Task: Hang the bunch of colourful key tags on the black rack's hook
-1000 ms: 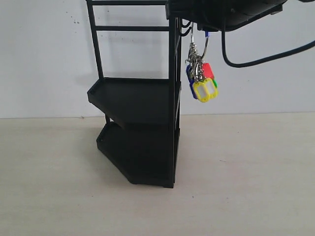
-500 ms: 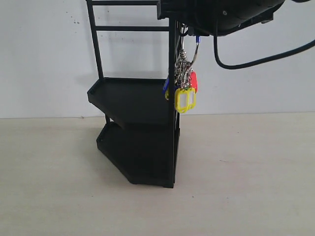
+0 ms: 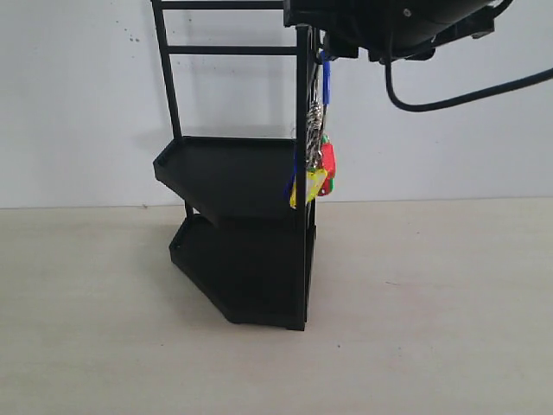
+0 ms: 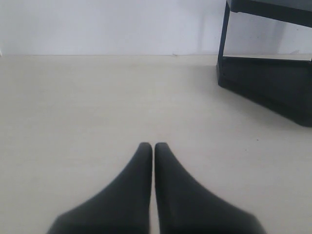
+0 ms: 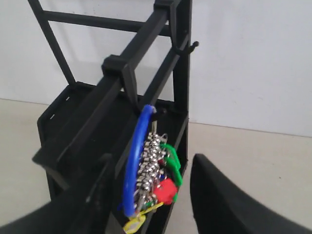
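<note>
Beside the right-hand post of the black rack [image 3: 251, 173], high on the frame, the colourful key tag bunch [image 3: 313, 169] hangs straight down, its yellow and red tags lowest and level with the upper tray. The right arm [image 3: 406, 22] sits directly above it at the top edge of the exterior view, and a black cable [image 3: 449, 104] loops away from it in front of the white wall [image 3: 86, 104]. From the right wrist camera the blue-sleeved ring [image 5: 135, 161] rises to the base of the nearer hook [image 5: 127, 80] on the rack's bar, with the metal rings and the green, red and yellow tags clustered against it. Whether the ring is fully over the prong I cannot tell. A second hook [image 5: 191, 47] juts from the post further along and carries nothing. The right gripper [image 5: 151, 163] is released, its fingers spread on either side of the bunch, and the clearly seen finger stands apart from the tags. The left gripper [image 4: 154, 145] is clenched, tips pressed together and holding nothing, low over the pale table [image 4: 97, 97] and well apart from the rack's base.
</note>
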You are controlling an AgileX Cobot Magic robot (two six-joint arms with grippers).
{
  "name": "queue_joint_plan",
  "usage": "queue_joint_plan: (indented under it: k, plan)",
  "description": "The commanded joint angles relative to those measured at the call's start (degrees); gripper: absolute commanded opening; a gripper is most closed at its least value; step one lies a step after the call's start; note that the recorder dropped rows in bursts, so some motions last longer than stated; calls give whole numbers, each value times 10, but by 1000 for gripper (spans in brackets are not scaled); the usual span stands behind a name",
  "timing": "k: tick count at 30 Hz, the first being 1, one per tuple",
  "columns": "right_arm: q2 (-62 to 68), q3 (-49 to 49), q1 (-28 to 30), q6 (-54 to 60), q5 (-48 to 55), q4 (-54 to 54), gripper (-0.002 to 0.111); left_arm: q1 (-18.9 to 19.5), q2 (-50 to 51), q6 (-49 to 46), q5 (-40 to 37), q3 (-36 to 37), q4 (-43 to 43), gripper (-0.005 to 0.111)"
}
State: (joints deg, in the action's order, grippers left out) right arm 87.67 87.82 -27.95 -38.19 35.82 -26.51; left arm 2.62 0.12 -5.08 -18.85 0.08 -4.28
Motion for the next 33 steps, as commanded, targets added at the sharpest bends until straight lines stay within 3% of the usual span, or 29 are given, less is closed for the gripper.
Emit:
queue_joint_plan:
  k: [1,3,7,14,23,28,33]
  plan:
    - [-51,3,-1,44,97,-22,17,2,-1,6,9,-1,-4,4]
    - [-67,3,-1,62,162,-62,0,2,-1,6,9,-1,-4,4]
    - [-114,-28,-1,59,256,-126,0,2,-1,6,9,-1,-4,4]
    - [-240,-201,-1,23,168,-139,0,2,-1,6,9,-1,-4,4]
    - [-382,-568,-1,-67,-29,-130,0,2,-1,6,9,-1,-4,4]
    - [-404,-673,-1,-70,-54,-122,0,2,-1,6,9,-1,-4,4]
    - [-404,-717,-1,-70,-54,-122,0,2,-1,6,9,-1,-4,4]
